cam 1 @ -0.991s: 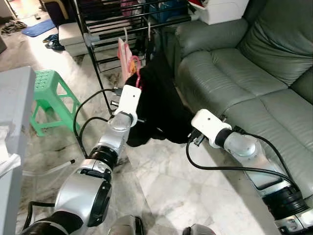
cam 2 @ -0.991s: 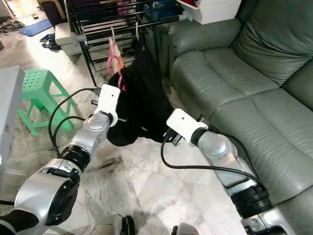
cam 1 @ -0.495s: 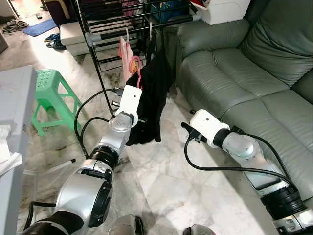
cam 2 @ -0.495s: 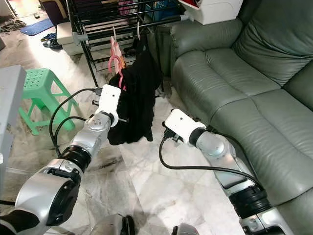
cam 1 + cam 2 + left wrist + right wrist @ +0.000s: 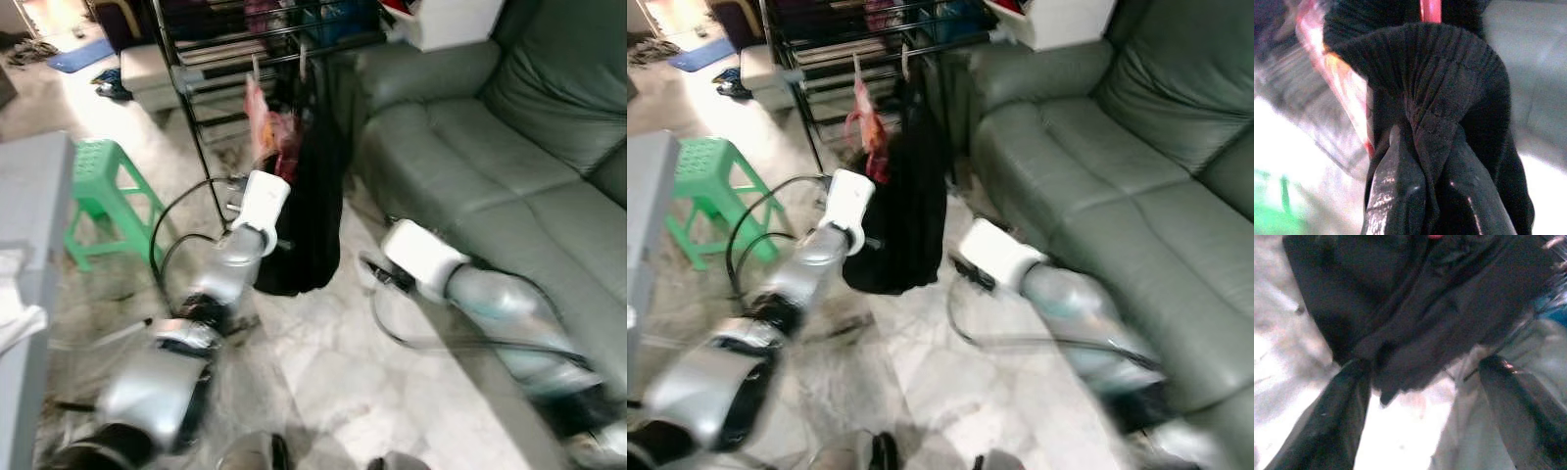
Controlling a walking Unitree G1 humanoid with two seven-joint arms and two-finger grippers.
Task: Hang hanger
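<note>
**Black garment held at the drying rack**

While the head views were blurred, the left gripper (image 5: 1422,196) was held near the black metal drying rack (image 5: 211,59), its two fingers (image 5: 1396,196) pinched tight on a gathered fold of the black garment (image 5: 313,196). That garment hung on a pink hanger (image 5: 1430,10), which sat up beside the rack's lower rails next to a pink-and-red cloth (image 5: 263,122). Below the left gripper, the garment drooped freely toward the marble floor (image 5: 323,372). To its right, the right gripper (image 5: 1425,396) faced the lower edge of the garment with its fingers (image 5: 1337,411) spread wide apart and nothing between them. A green plastic stool (image 5: 98,186) stood on the left, and a grey-green leather sofa (image 5: 490,147) on the right.
</note>
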